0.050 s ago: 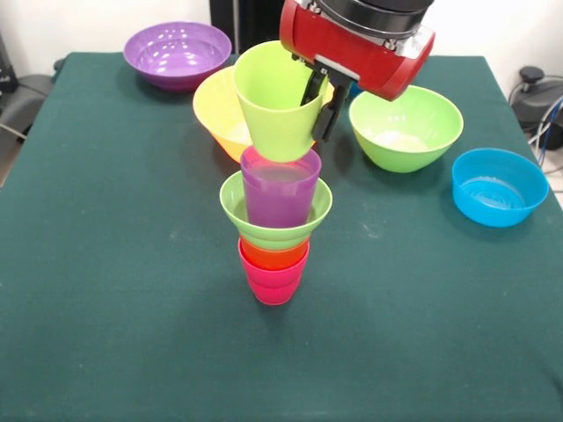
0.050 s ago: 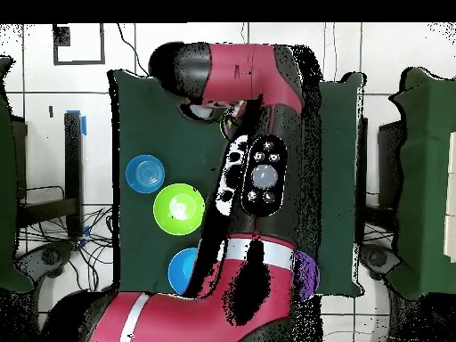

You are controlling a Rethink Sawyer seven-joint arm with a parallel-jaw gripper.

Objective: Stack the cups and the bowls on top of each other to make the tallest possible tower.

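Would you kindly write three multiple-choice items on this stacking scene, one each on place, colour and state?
1. Where is the lime green cup?
A. On the table beside the blue bowl
B. In the gripper above the tower
C. Inside the purple bowl

2. Which colour is the tower's lowest cup?
A. Red-pink
B. Blue
C. Purple

3. The gripper is:
A. Open, empty
B. Out of sight
C. Shut on the lime green cup's rim

Answers: 1 B, it hangs over the purple cup; 2 A, red-pink sits on the table; 3 C, fingers straddle the cup's wall.
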